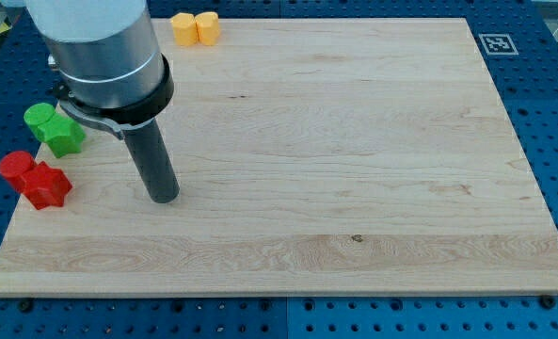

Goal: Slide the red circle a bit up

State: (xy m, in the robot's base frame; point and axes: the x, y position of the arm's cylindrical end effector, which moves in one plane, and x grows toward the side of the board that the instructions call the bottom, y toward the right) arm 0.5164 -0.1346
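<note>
Blue perforated bench shows on every side of the pale wooden board (354,169), which fills most of the view; a small black-and-white marker tag (496,43) is on the bench just right of the board's top right corner.

Starting from the arm: my tip (165,199) is the lower end of a straight dark rod hanging from a grey cylindrical housing (100,47) at the view's top left. It has no jaws, so it holds nothing; it rests on bare wood in the left part of the board, touching no block.

Nearest to it, toward the view's left, sit 2 red blocks pressed together. The red circle (16,168) is the outer one, at the very left edge of the board, and a red star-like block (47,185) lies just to its lower right, between the circle and my tip (the tip stands clear of both, with a strip of wood between).

Above them, also touching each other, are a green circle (40,118) and a green star-like block (64,136), partly tucked under the arm's black collar.

Farthest off, at the top edge, 2 yellow-orange blocks (195,28) sit side by side; their exact shapes are hard to make out.
</note>
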